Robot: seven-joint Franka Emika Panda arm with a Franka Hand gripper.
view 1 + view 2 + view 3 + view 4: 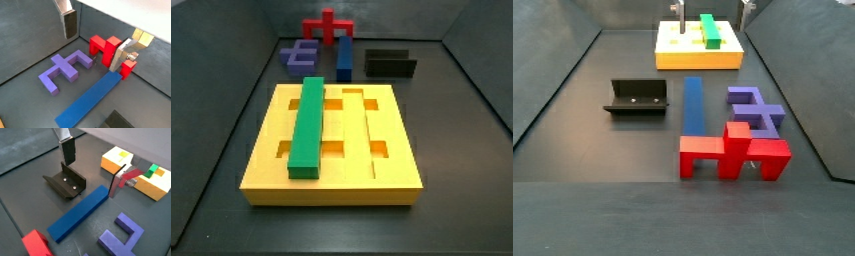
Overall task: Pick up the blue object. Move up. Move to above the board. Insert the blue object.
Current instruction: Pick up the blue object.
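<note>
— Where is the gripper [93, 40] right now?

— High over the dark floor. In both wrist views the fingers [69, 24] stand wide apart, with nothing between them. One silver plate with its dark pad shows in a wrist view [67, 150]; the opposite finger [119, 180] reaches down near the end of the blue object [81, 212].

— So the blue object is not held?

— No. It lies flat on the floor below the fingers, slanting across both wrist views [91, 100], and nothing grips it. In a side view it runs lengthwise [692, 106] between the fixture [636, 98] and the purple E-shaped block [755, 108].

— What else sits near the fingers?

— The fixture [67, 183] is just beside the bar, under the padded finger. The red block [105, 46] stands beyond the bar's far end, close to the other finger. The purple block [65, 70] lies on the bar's other side.

— And the board?

— The board [378, 180] is well apart from the bar, with the green bar [309, 125] lying in one of its long slots. A wrist view catches part of it past the finger [155, 185].
</note>
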